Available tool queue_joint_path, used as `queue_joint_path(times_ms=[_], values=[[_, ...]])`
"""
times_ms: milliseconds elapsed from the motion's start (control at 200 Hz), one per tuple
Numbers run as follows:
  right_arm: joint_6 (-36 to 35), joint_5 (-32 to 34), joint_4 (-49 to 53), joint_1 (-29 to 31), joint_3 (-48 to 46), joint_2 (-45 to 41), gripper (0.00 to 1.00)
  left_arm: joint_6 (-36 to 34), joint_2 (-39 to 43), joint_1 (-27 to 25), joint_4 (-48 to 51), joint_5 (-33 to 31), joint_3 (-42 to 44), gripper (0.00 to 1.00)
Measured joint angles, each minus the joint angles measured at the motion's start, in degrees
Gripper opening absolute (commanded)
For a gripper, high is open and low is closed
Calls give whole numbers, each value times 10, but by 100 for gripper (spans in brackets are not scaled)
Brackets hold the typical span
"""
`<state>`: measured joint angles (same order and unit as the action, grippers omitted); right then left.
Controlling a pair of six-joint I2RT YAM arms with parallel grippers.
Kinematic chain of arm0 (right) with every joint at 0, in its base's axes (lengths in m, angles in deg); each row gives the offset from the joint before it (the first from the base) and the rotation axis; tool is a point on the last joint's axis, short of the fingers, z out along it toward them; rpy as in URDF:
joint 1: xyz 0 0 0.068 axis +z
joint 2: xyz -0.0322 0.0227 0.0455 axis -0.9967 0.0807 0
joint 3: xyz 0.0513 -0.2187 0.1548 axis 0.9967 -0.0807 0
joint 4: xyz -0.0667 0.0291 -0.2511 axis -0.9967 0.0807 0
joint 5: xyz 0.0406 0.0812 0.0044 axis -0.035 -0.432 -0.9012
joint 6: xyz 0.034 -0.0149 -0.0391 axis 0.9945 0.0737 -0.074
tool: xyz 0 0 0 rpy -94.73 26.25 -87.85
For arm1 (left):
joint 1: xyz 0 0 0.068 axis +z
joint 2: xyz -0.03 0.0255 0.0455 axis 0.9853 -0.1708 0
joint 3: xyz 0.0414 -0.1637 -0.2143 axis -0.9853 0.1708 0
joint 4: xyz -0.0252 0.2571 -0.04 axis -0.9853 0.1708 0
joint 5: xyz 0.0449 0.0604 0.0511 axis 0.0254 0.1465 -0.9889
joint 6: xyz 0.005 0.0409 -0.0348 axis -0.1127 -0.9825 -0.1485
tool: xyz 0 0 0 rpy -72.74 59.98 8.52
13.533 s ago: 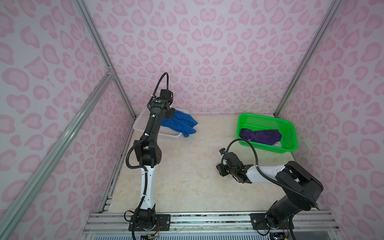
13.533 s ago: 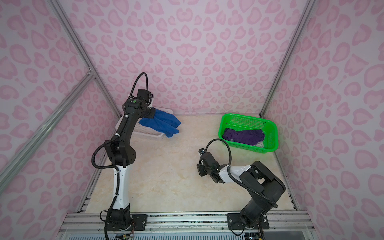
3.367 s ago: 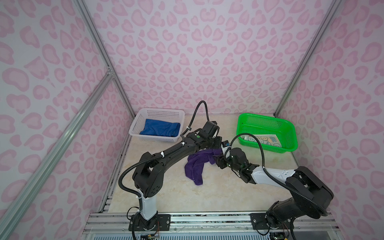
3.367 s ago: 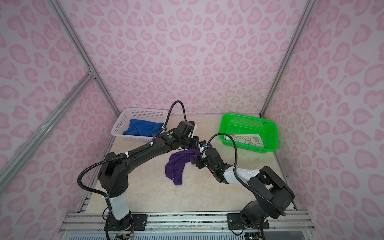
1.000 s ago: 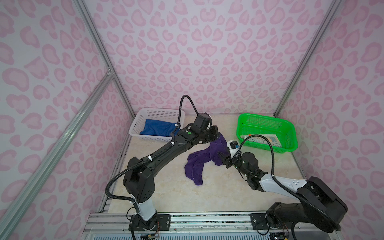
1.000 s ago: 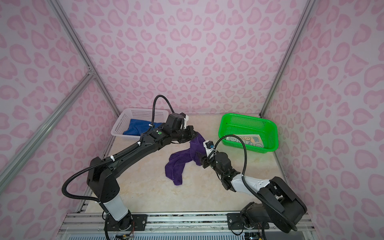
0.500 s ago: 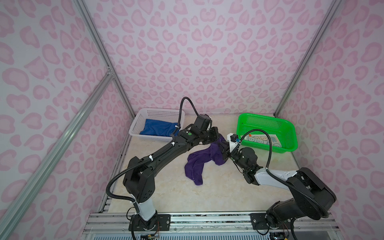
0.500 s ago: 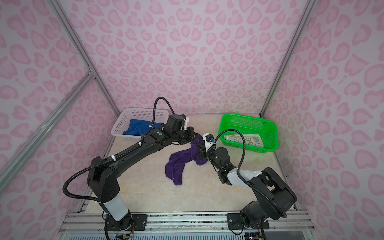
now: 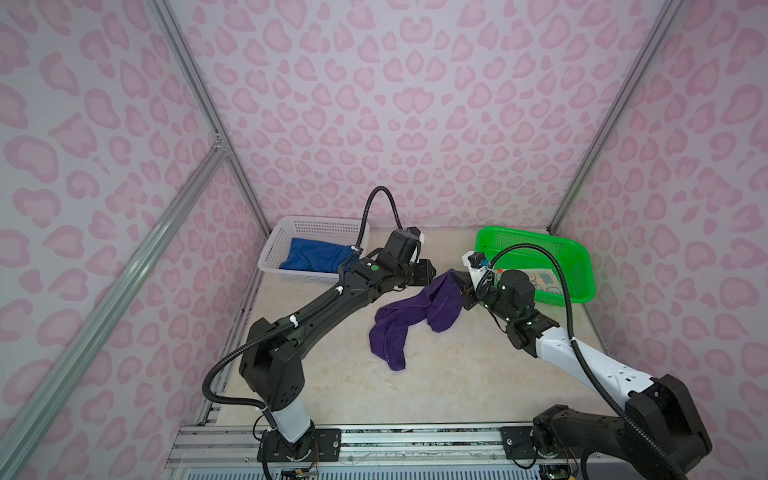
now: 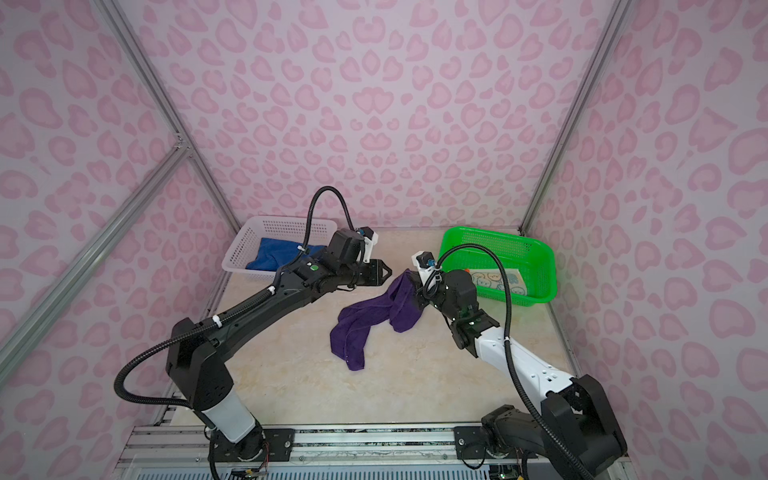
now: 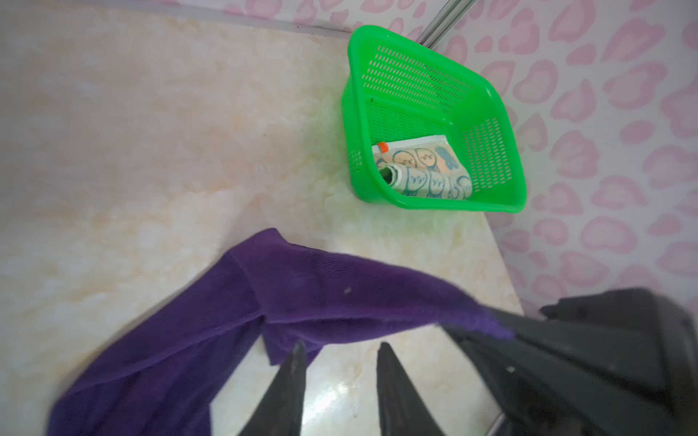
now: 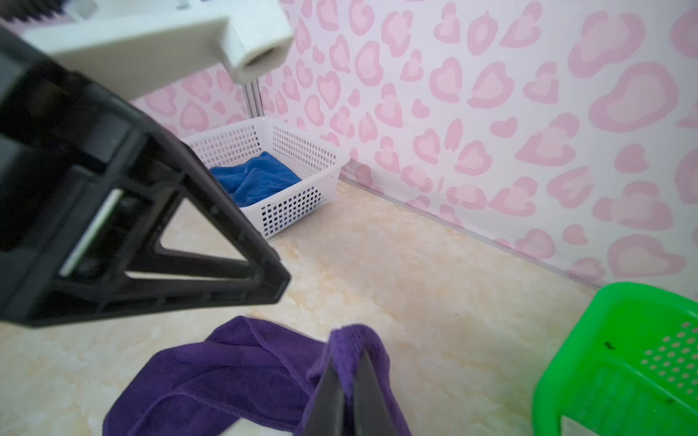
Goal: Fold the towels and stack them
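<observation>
Towels total three: purple towel (image 9: 415, 316) on the bench (image 9: 457, 386), corner pinched in the right fingers (image 12: 326, 400), left fingers (image 11: 287, 392) open beside it; blue towel (image 9: 311, 259) in white basket (image 9: 324, 226), rabbit-print towel (image 11: 423, 170) in green basket (image 9: 528, 245).

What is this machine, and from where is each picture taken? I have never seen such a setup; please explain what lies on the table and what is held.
These are two robot arms fixed at the table's front edge, each ending in a two-fingered gripper. Two pictures look down on the whole scene from above; the two others come from small cameras on the arms' wrists. On the table, a purple towel lies crumpled in the middle. The right gripper is shut on one corner of it and holds that corner up. The left gripper is open beside the towel and holds nothing. At the back, a white basket holds a blue towel, and a green basket holds a patterned towel.
</observation>
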<state>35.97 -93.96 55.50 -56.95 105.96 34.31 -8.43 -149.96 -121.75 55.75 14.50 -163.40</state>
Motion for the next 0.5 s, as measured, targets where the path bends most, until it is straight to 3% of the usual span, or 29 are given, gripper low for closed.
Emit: queue_joint_path(times_ms=[120, 245, 500], values=[[-71, -14, 129, -2, 57, -1, 0, -134, 68, -1, -10, -37, 58, 60], [-131, -40, 225, -3, 98, 6, 0, -249, 104, -2, -23, -40, 97, 62], [-211, -125, 327, -4, 158, 24, 0, -399, 117, -5, -129, 61, 174, 60]])
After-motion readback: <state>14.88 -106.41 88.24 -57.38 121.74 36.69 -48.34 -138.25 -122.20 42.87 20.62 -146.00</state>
